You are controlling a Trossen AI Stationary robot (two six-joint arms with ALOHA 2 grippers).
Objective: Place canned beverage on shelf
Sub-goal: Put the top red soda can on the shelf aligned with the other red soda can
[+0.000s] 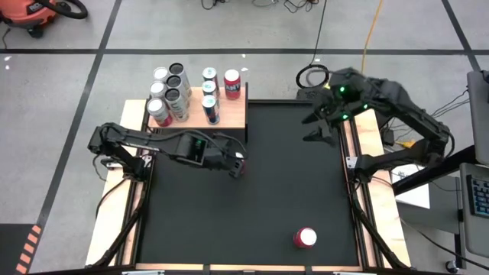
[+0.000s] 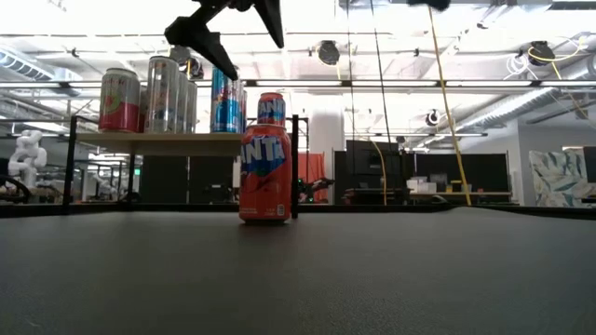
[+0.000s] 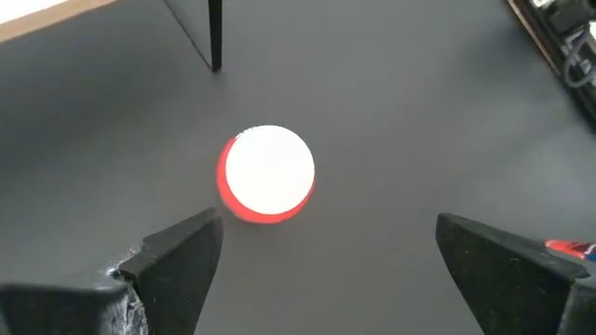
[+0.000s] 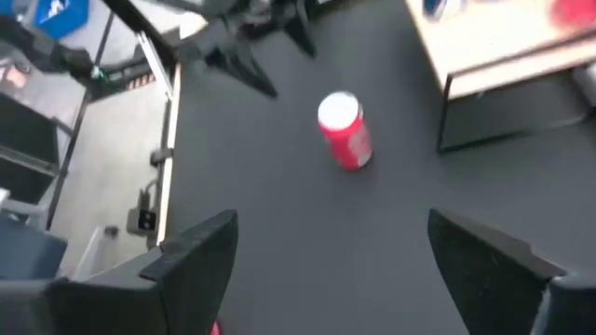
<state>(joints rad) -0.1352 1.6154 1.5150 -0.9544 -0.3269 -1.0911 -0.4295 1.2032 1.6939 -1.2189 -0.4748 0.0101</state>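
One red can (image 3: pixel 267 174) stands upright on the black mat (image 1: pixel 290 176), just in front of the shelf's right front leg and about midway between the mat's left and right sides. In the low view it shows orange-red with white lettering on a blue patch, and it touches nothing but the mat. The left gripper (image 1: pixel 238 166) hovers directly over this can. Its jaws are spread wide, a finger to either side of the can's bright lid, and they grip nothing.

The shelf (image 1: pixel 229 114), a pale wooden board on thin black supports, sits at the worktop's far left corner. A cluster of cans (image 1: pixel 172 95) is on it, silver ones packed towards its left side and a red one (image 1: pixel 231 82) by its far right edge.

A second red can (image 1: pixel 305 237) stands upright well apart from the first, near the mat's near right corner, with no arm close to it.

The right gripper (image 1: pixel 315 128) hangs above the mat's far right corner, well clear of both cans. Its fingers are parted wide and empty.
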